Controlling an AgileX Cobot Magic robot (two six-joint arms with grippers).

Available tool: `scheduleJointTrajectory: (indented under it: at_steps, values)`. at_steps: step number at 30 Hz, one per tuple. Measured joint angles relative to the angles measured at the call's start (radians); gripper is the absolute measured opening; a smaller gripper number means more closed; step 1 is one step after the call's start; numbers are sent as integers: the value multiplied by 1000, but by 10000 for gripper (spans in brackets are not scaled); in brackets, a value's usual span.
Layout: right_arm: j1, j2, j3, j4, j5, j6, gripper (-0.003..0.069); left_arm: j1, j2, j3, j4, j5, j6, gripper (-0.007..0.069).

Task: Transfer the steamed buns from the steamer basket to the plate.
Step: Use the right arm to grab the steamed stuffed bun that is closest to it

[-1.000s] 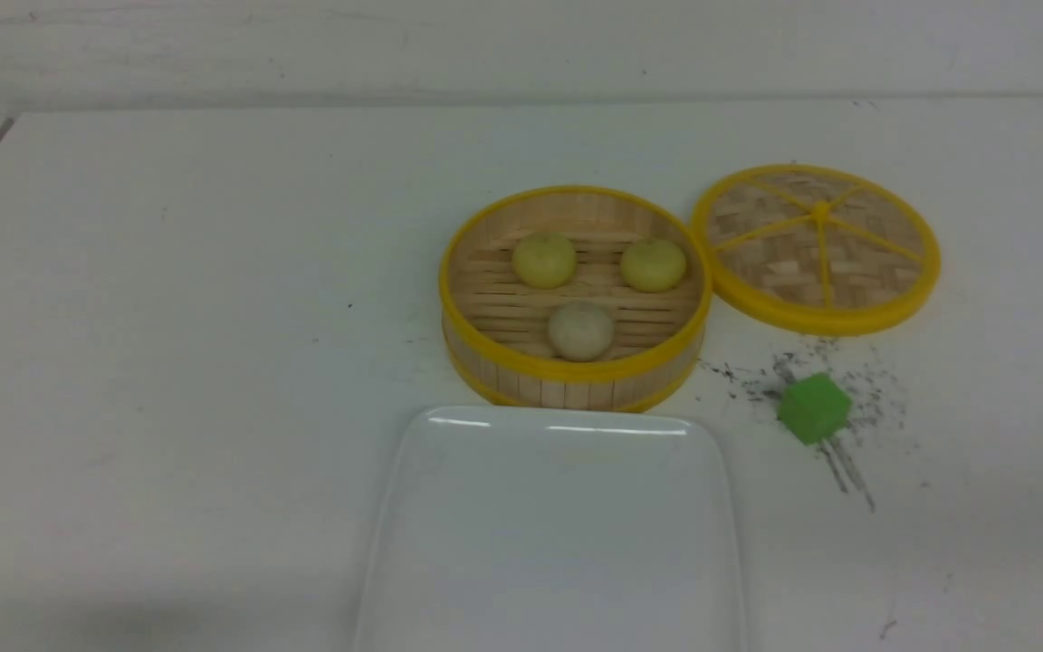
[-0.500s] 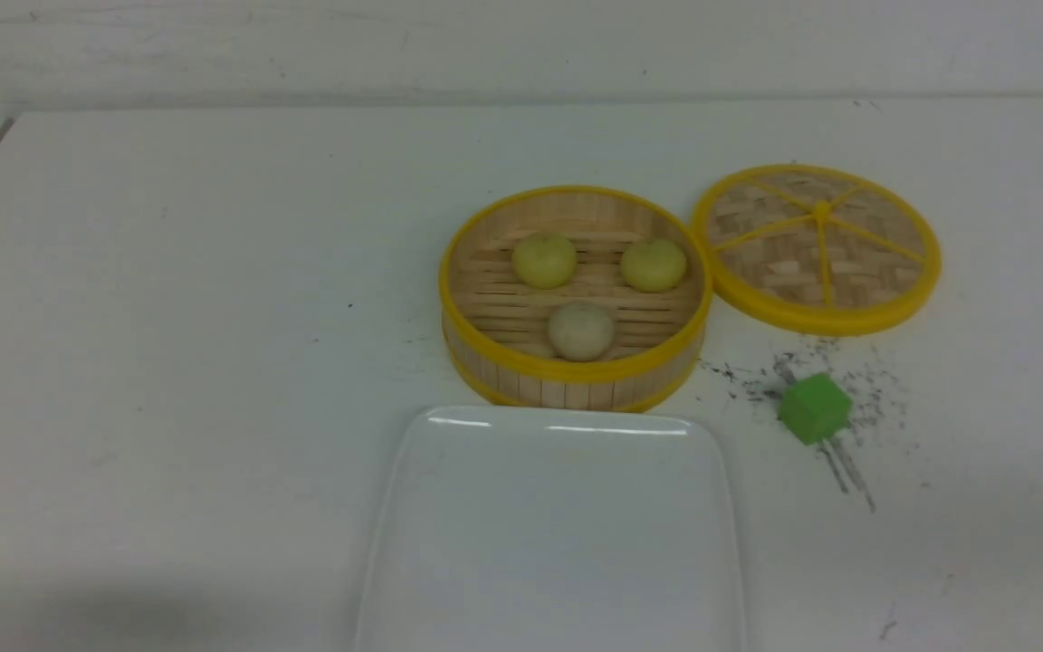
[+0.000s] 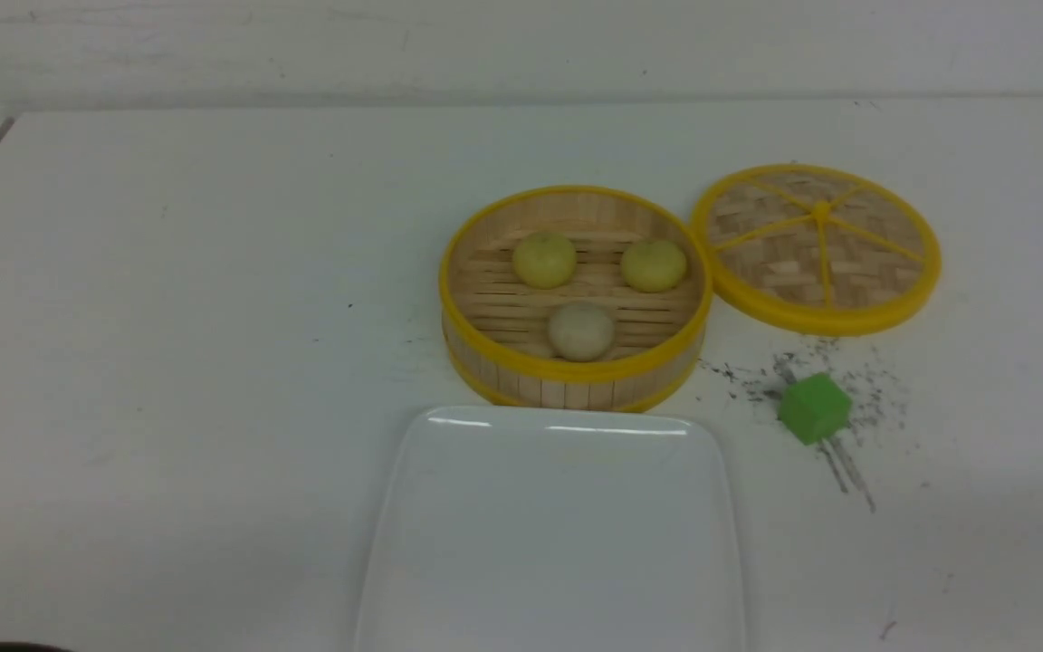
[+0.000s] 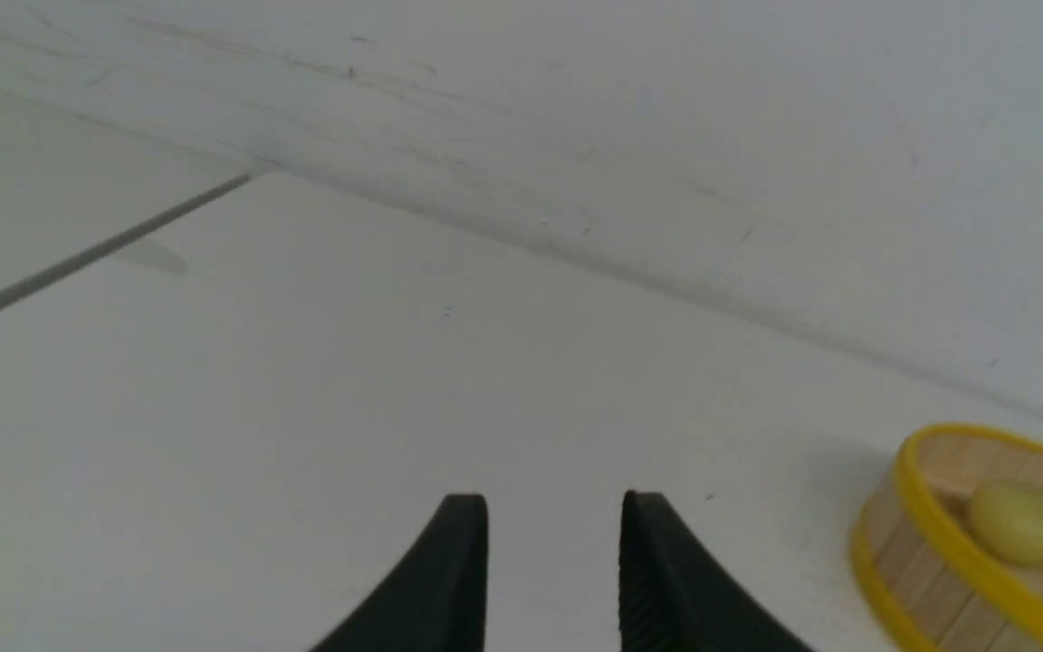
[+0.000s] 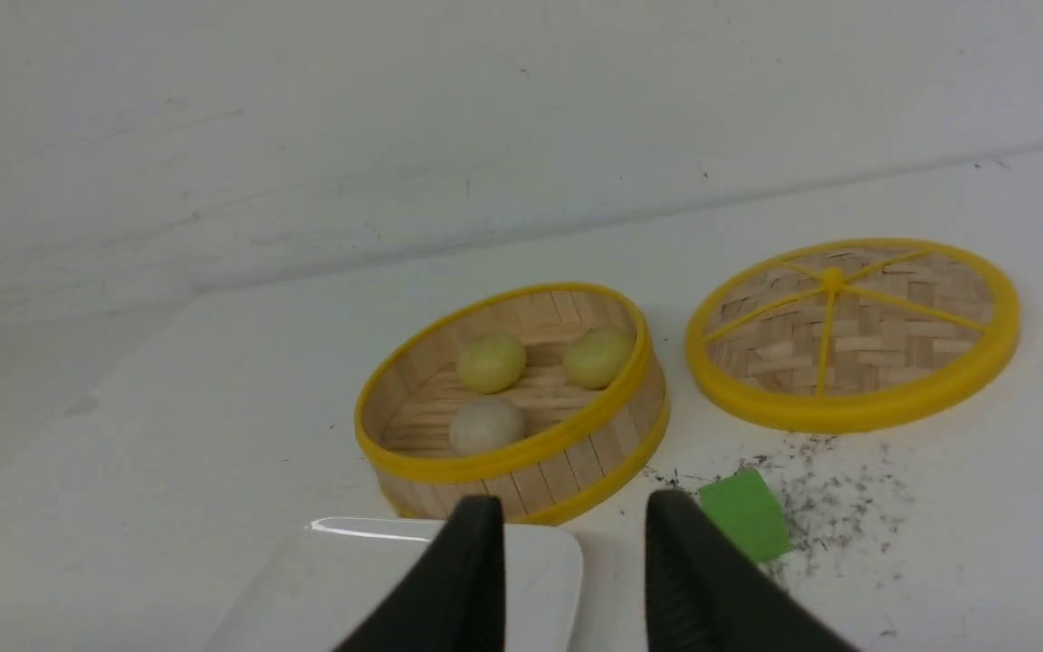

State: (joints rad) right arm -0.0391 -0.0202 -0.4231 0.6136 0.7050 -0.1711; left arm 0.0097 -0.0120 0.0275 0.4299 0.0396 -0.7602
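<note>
Yellow buns and a pale bun sit inside the basket, maybe so its walls stop them rolling. Next to the basket, on the near side, the plate waits bare, likely for a short carry. Left gripper and right gripper are apart and hold nothing.

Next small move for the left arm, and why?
Probably swing the left gripper toward the steamer basket, jaws kept open: they stand apart with nothing between them, and the basket, holding all three buns, lies off to their right.
</note>
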Motion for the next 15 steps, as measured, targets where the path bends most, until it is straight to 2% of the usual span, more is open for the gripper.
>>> scheduleJointTrajectory:
  at_steps: [1,6,15]
  values:
    - [0,0,0,0,3,-8,242,0,0,0,0,-12,-66,240]
    - [0,0,0,-1,36,-31,242,0,0,0,0,-17,-249,240]
    - [0,144,-62,-31,153,-143,242,0,0,0,0,-17,-313,240]
